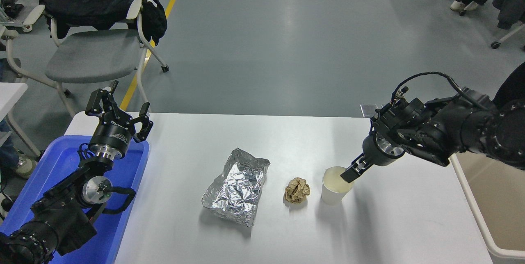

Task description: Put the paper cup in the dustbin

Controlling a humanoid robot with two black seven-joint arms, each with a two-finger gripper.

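Plainly unmarked paper cup (335,185) – right gripper (348,176) at its rim, grip unclear, left gripper (119,113) spread open, print illegible.

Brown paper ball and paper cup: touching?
Apart. The head view shows a strip of bare white table between the brown paper ball and the paper cup.

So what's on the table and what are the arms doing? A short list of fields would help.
table: white
paper cup: upright, right of the brown paper ball
brown paper ball: between cup and foil
foil wrapper: crumpled, left of the ball
right gripper: tip at the cup's rim
left gripper: open, parked over the blue tray
blue tray: left edge
dustbin: right of the table
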